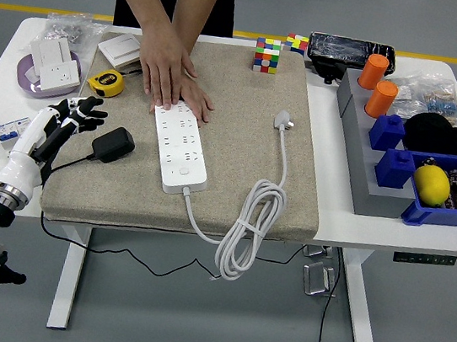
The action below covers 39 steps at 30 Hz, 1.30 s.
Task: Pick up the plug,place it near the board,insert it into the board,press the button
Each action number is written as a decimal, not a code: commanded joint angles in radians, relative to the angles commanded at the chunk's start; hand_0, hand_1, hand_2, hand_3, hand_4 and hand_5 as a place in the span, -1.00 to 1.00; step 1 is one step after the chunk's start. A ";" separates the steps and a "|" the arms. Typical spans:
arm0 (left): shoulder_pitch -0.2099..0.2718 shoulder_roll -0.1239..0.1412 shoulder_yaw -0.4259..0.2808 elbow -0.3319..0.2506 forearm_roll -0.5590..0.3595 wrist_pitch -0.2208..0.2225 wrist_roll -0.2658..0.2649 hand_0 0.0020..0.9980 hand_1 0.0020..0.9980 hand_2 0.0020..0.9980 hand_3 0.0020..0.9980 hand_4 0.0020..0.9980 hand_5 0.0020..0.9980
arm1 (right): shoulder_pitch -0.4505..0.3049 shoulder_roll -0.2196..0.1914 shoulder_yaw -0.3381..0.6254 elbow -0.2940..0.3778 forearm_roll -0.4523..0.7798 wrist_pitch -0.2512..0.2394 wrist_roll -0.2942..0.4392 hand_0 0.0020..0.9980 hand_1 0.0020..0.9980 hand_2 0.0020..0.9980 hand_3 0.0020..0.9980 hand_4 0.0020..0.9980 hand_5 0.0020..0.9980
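Head view: my left hand (73, 115) hovers open and empty beside the black plug (113, 145); a careless reach could knock it off the mat (241, 139).

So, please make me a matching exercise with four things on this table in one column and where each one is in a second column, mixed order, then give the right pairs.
Things
1. black plug
2. white power strip
3. Rubik's cube
4. lemon

Places
A. in the blue bin at the right
B. under the person's hands at its far end
C. on the mat's far edge
D. on the mat's left part, just right of the robot's left hand

Pairs: 1-D, 2-B, 3-C, 4-A
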<state>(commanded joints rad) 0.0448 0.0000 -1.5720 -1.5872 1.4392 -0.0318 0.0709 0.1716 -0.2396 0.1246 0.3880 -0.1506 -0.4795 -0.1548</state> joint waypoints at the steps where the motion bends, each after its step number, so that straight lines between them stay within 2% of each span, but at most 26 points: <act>1: 0.000 0.000 0.000 0.001 -0.010 0.002 0.002 0.24 0.07 0.01 0.00 0.86 0.53 | 0.000 0.000 -0.002 0.000 0.000 0.001 0.000 0.63 0.52 0.52 0.56 1.00 1.00; 4: -0.001 0.000 -0.001 0.002 -0.021 0.016 0.004 0.24 0.07 0.01 0.00 0.86 0.53 | 0.002 0.001 -0.004 0.001 0.000 0.005 -0.002 0.63 0.52 0.52 0.56 1.00 1.00; 5: -0.001 0.000 -0.002 0.002 -0.021 0.018 0.004 0.06 -0.19 -0.24 0.05 0.84 0.50 | 0.003 0.001 -0.004 0.001 0.000 0.005 -0.002 0.63 0.52 0.52 0.56 1.00 1.00; 10: -0.002 0.000 -0.006 0.003 -0.027 0.023 -0.001 0.06 -0.19 -0.24 0.05 0.84 0.50 | 0.002 0.000 -0.006 0.002 0.003 0.012 -0.004 0.63 0.52 0.52 0.56 1.00 1.00; 11: -0.002 0.000 -0.007 0.003 -0.027 0.024 -0.002 0.07 -0.20 -0.14 0.49 0.82 0.46 | 0.001 0.000 -0.007 0.001 0.004 0.013 -0.004 0.63 0.51 0.51 0.56 1.00 1.00; 16: 0.000 0.000 -0.011 0.002 -0.041 0.017 -0.007 0.07 -0.20 -0.14 0.49 0.82 0.46 | 0.000 0.000 -0.009 0.000 0.007 0.016 -0.005 0.63 0.51 0.51 0.56 1.00 1.00; 17: 0.002 0.000 -0.010 0.002 -0.051 0.013 -0.008 0.13 0.16 0.21 0.45 0.83 0.41 | 0.001 -0.001 -0.008 0.001 0.008 0.016 -0.005 0.62 0.51 0.51 0.56 1.00 1.00; 22: 0.007 0.000 -0.015 0.008 -0.138 -0.009 -0.002 0.13 0.16 0.21 0.45 0.83 0.41 | 0.004 0.000 -0.006 0.001 0.007 0.018 -0.007 0.62 0.51 0.51 0.56 1.00 1.00; 23: 0.008 0.000 -0.016 0.009 -0.144 -0.009 -0.004 0.51 0.58 0.54 0.34 0.88 0.41 | 0.003 0.000 -0.007 0.001 0.007 0.019 -0.007 0.62 0.51 0.51 0.55 1.00 1.00; 28: 0.011 0.000 -0.021 0.006 -0.151 -0.025 -0.006 0.51 0.58 0.54 0.34 0.88 0.41 | 0.000 0.000 -0.006 0.000 0.009 0.018 -0.006 0.62 0.51 0.51 0.55 1.00 1.00; 29: 0.012 0.000 -0.022 0.004 -0.157 -0.030 -0.006 0.75 0.75 0.68 0.56 0.92 0.42 | 0.000 0.000 -0.006 0.000 0.010 0.018 -0.006 0.62 0.51 0.51 0.55 1.00 1.00; 34: 0.014 0.000 -0.024 -0.003 -0.222 -0.060 0.009 0.75 0.75 0.68 0.56 0.92 0.42 | -0.001 0.001 -0.002 0.001 0.010 0.019 -0.006 0.62 0.51 0.51 0.55 1.00 1.00; 35: 0.014 0.000 -0.023 -0.005 -0.235 -0.065 0.013 0.95 0.91 0.80 0.75 1.00 0.70 | 0.000 0.001 -0.002 0.001 0.010 0.019 -0.006 0.62 0.51 0.50 0.55 1.00 1.00; 39: 0.009 0.000 -0.023 -0.018 -0.270 -0.087 0.021 0.95 0.91 0.80 0.75 1.00 0.70 | 0.003 0.002 -0.001 0.001 0.012 0.019 -0.006 0.62 0.51 0.50 0.55 1.00 1.00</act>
<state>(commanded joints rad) 0.0542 0.0000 -1.5953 -1.6047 1.1695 -0.1184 0.0916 0.1743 -0.2378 0.1235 0.3891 -0.1390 -0.4602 -0.1611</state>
